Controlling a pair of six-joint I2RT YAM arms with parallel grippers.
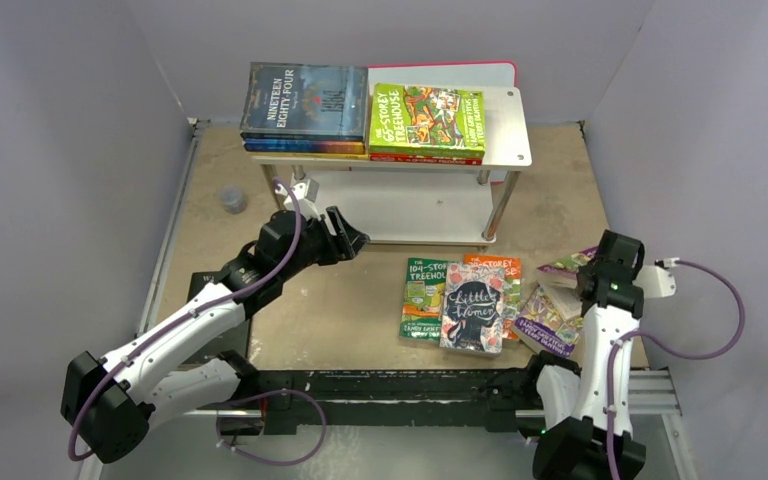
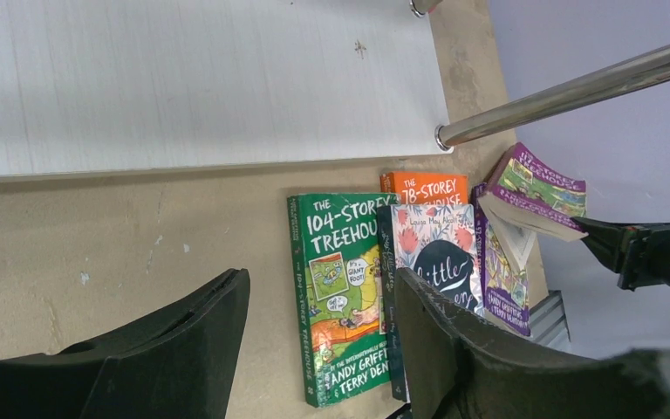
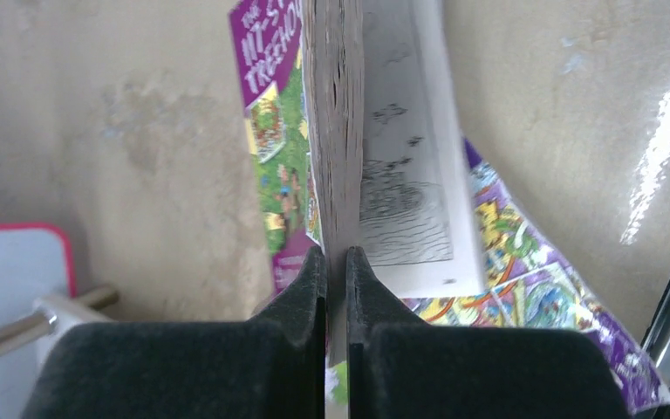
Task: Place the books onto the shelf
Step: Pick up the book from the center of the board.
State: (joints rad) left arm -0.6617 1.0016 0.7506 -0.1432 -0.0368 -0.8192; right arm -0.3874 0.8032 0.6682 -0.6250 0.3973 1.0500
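The shelf (image 1: 508, 135) stands at the back; its top board carries a stack topped by the dark blue "Nineteen Eighty-Four" (image 1: 305, 100) and a green Treehouse book (image 1: 427, 120). On the table lie the green "104-Storey Treehouse" (image 1: 423, 297), floral "Little Women" (image 1: 473, 307) and an orange "78-Storey" book (image 1: 501, 268). My right gripper (image 3: 336, 258) is shut on the front cover and a wad of pages of a purple Treehouse book (image 3: 266, 113), which hangs open with its back cover (image 3: 523, 279) lower. My left gripper (image 2: 321, 278) hovers open by the lower board (image 2: 183, 78), holding nothing.
A pink-edged white board (image 1: 460, 66) leans behind the shelf. A small grey object (image 1: 232, 199) sits at the table's left. Thin metal shelf legs (image 2: 567, 92) stand near the loose books. Purple walls close in both sides.
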